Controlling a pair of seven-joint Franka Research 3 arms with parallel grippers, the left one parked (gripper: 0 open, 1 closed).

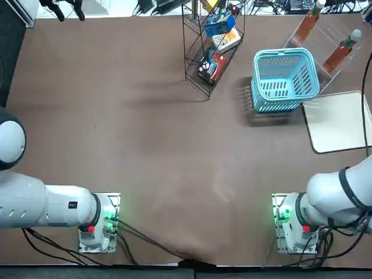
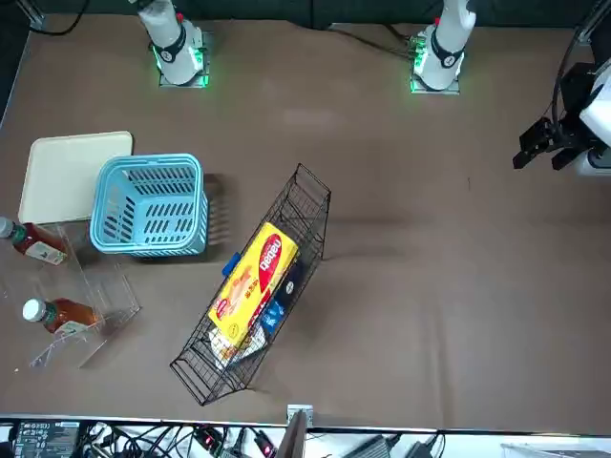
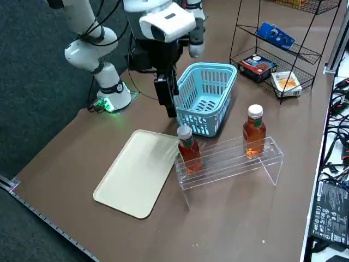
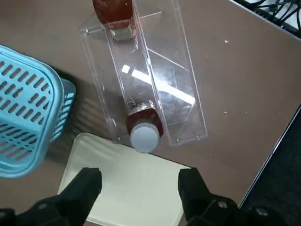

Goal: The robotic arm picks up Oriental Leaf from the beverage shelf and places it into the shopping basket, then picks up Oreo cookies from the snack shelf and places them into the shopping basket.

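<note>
From overhead, I have the black wire rack (image 1: 197,58) at 12 o'clock on the table (image 1: 145,145). Its tiers hold the blue Oreo pack (image 1: 219,24), a pale yellow-white box (image 1: 227,40) and a dark red-and-black pack (image 1: 213,64); from the front I also see a large yellow pack (image 2: 253,284) lying up top. Out at 2 o'clock sits the light blue shopping basket (image 1: 285,79), and I can see down to its slotted floor. Farther out at 2 o'clock, the clear plastic rack (image 1: 317,46) carries both Oriental Leaf bottles (image 1: 342,51), white-capped and standing upright on its top. A cream tray (image 1: 338,122) lies at 3 o'clock. In my wrist view, the right end effector (image 4: 140,181) has its fingers spread wide, with the tray showing in the gap and neither finger touching a bottle.
</note>
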